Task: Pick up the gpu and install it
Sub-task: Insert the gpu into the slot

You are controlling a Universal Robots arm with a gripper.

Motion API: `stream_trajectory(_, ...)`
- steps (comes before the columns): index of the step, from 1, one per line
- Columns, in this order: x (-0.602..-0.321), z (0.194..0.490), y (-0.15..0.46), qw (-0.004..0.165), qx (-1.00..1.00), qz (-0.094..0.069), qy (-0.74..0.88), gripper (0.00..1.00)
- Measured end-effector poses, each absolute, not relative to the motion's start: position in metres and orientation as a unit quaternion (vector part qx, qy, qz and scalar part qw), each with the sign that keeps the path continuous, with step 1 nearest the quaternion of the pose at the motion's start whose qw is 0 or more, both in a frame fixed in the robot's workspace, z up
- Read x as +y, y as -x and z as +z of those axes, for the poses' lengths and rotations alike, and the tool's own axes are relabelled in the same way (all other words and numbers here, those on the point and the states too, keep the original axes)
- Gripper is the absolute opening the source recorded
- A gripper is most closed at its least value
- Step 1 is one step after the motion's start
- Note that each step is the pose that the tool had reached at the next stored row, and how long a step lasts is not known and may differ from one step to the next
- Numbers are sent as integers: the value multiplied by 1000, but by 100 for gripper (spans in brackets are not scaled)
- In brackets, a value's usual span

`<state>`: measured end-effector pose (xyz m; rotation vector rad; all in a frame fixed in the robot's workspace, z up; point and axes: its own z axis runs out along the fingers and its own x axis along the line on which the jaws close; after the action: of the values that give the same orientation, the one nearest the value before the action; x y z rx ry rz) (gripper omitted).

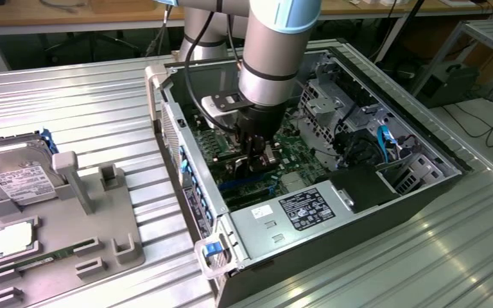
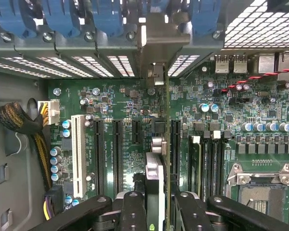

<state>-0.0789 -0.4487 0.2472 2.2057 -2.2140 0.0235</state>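
Black pincer fingers (image 2: 135, 211) of the gripper (image 2: 157, 214) squeeze the thin dark gpu card with its silver edge (image 2: 156, 178), standing on edge above the green circuit board (image 2: 120, 101). From outside, mid-frame, the gripper (image 1: 259, 154) reaches into the open grey metal computer case (image 1: 332, 231), gpu (image 1: 264, 168) below it.

One computer case (image 1: 315, 212) lies open, with one gpu (image 2: 156, 173) inside it. One hard drive (image 1: 15, 176) and one grey holder tray (image 1: 67, 237) sit on the bench (image 1: 84, 115). One robot arm (image 1: 272, 51) is in view.

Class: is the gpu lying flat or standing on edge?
On edge: the gpu stands upright between the tool's fingers, over the motherboard.
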Motion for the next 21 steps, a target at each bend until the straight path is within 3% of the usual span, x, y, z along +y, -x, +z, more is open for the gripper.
stream_trajectory(21, -448, 240, 81, 7, -708, 6, -706, 28)
